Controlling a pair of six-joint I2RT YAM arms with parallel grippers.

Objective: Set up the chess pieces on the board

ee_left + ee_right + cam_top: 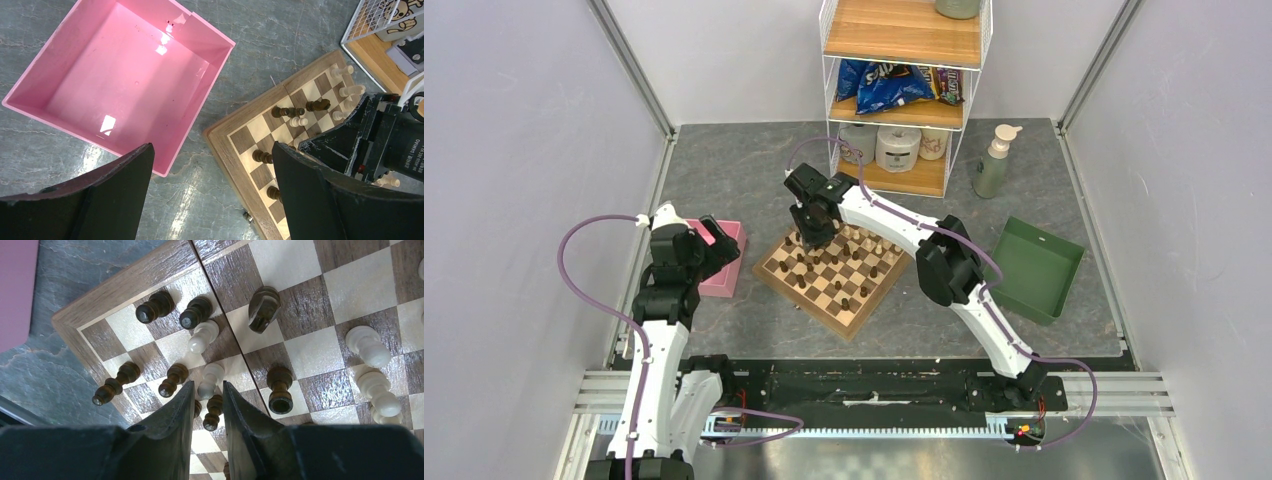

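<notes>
The board lies at the table's middle, turned like a diamond, with dark and cream chess pieces scattered over it. My right gripper hangs over its far left corner. In the right wrist view its jaws stand narrow on either side of a cream pawn, with thin gaps still showing, and it is closing. Dark pieces stand near the corner and a dark knight stands upright. My left gripper is wide open and empty over bare table between the pink box and the board's edge.
A pink box sits empty left of the board. A green tray lies to the right. A wire shelf unit with snacks and rolls stands behind, with a soap bottle beside it. A small metal bit lies by the board's edge.
</notes>
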